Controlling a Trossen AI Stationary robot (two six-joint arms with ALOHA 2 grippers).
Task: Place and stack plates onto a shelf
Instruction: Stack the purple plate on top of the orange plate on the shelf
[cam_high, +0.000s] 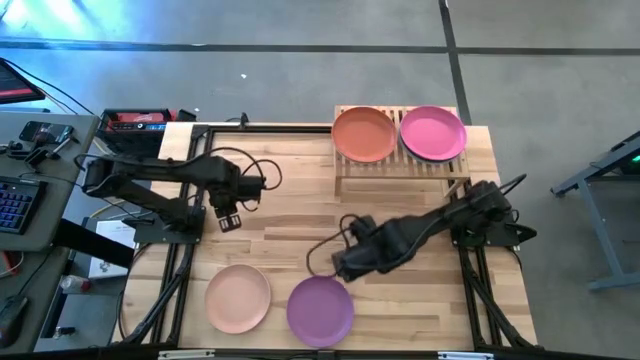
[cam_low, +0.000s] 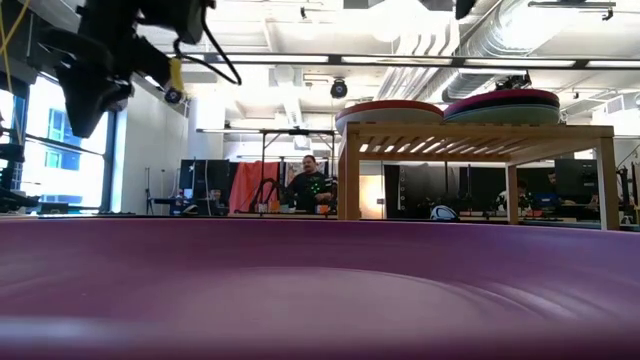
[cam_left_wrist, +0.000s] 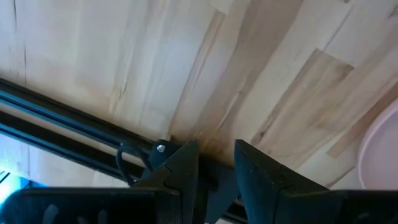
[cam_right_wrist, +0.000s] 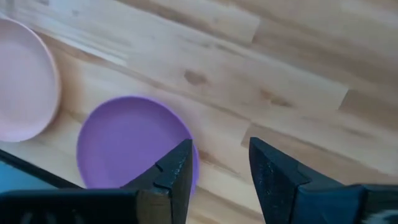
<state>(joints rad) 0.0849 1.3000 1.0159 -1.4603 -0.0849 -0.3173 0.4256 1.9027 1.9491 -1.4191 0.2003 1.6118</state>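
Fingers of my right gripper (cam_right_wrist: 216, 180) stand spread with nothing between them, poised above the far rim of the purple plate (cam_high: 320, 309), which lies flat near the front edge of the desk (cam_high: 290, 215). The peach plate (cam_high: 238, 297) lies just beside it, apart but close. On the shelf (cam_high: 400, 168) at the far side of the desk sit two stacks, one topped by an orange-red plate (cam_high: 364, 133), the other by a magenta plate (cam_high: 432, 133); the low view shows further plates beneath each top one, though I cannot count them. My left gripper (cam_high: 226, 216) waits over bare desk on its own side, its fingers (cam_left_wrist: 180, 168) parted by a narrow gap and holding nothing. The main risk, as I judge it, lies in the pickup: a flat plate offers only its thin rim, so if I descend off the edge, one finger may push the purple plate along the desk instead of straddling it, sliding it into the peach plate or towards the front edge. A shallow pinch may also let the plate tilt and slip during the carry. At the shelf, a plate lowered off centre onto a raised stack could nudge the upper plates or slide off.
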